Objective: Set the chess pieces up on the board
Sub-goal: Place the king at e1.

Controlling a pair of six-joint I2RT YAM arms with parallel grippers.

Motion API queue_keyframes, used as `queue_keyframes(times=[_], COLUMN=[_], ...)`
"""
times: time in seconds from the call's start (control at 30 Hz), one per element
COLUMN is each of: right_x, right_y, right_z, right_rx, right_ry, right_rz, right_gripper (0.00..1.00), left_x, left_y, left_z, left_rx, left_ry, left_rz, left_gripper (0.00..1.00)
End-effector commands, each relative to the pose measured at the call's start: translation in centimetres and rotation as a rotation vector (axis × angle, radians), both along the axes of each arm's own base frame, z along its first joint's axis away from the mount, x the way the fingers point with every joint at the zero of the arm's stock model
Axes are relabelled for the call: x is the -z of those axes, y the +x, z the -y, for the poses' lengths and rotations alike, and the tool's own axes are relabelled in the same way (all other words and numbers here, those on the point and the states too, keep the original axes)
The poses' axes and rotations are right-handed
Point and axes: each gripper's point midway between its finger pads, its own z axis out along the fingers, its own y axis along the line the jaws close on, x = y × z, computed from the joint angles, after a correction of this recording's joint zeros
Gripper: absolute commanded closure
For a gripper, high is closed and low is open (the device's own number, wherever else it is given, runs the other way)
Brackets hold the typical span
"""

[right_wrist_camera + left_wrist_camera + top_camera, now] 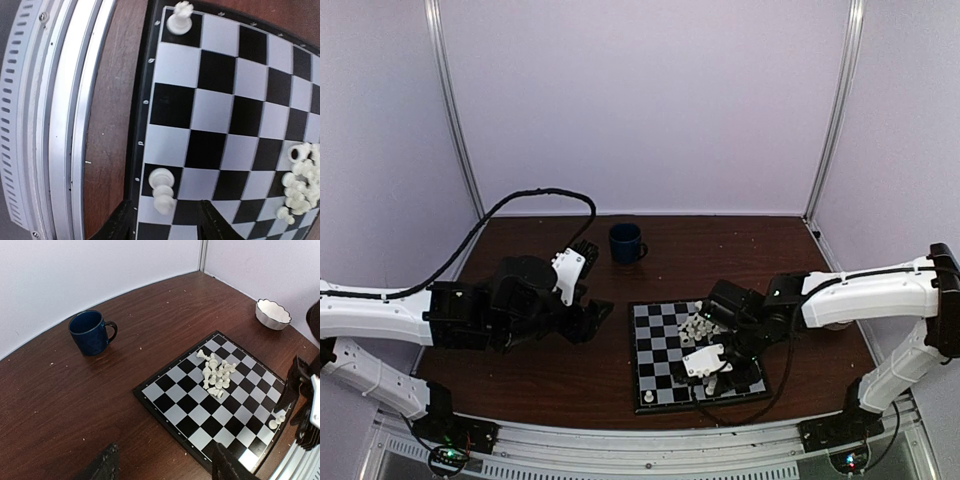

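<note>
The board [665, 350] lies right of centre, black and pale checks. A heap of small white chess pieces [698, 327] lies on its far middle squares and also shows in the left wrist view [217, 374]. One piece [647, 398] stands on the near left corner square. My right gripper [167, 225] is open low over the board's near edge. A white piece [164, 192] stands between its fingers, nearer the left finger, not gripped. My left gripper [167, 471] is open and empty, above the table left of the board [200, 410].
A dark blue mug [90, 332] stands at the back left of the board. A white scalloped bowl [272, 314] sits at the far right. The metal table rail [60, 120] runs along the board's near edge.
</note>
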Motion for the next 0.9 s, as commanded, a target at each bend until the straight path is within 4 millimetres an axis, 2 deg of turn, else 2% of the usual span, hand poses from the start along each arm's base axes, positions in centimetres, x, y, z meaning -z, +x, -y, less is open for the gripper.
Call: queue_keyframes(times=[0.0,0.1,0.17,0.2,0.37,0.57,0.63,0.77,0.87], right_x=[-7.5,-11.5,-12.6,-12.8,-11.8,-10.0,-9.3,-7.7,-6.1], right_y=[2.5,5.5,7.8,8.9,13.1,14.4,14.7,15.1,15.7], right_z=[-0.4,1.1,2.3,2.8,4.9,5.5,5.5,5.2,4.9], right_rx=[0.095,0.202,0.283,0.325,0.517,0.608,0.633,0.646,0.656], right_ry=[0.153,0.266,0.322,0.339,0.391,0.441,0.448,0.406,0.359], right_rz=[0.027,0.022,0.021,0.021,-0.041,-0.074,-0.072,-0.108,-0.124], right_gripper=[0.54,0.54,0.55,0.56,0.63,0.64,0.62,0.54,0.53], left_x=[-0.8,0.0,0.8,0.4,2.1,6.1,6.3,6.7,7.5], left_y=[0.0,0.2,0.5,0.7,1.8,3.6,3.9,5.5,6.4], left_z=[0.7,1.0,1.7,2.5,6.1,10.5,11.9,12.3,12.0], left_rx=[0.000,0.001,0.002,0.008,0.039,0.082,0.086,0.003,-0.030], left_ry=[-0.031,0.025,0.085,0.101,0.234,0.356,0.347,0.264,0.168], left_rz=[0.000,-0.011,-0.030,-0.033,-0.122,-0.360,-0.381,-0.461,-0.526], left_gripper=[0.36,0.36,0.36,0.36,0.37,0.44,0.44,0.43,0.42])
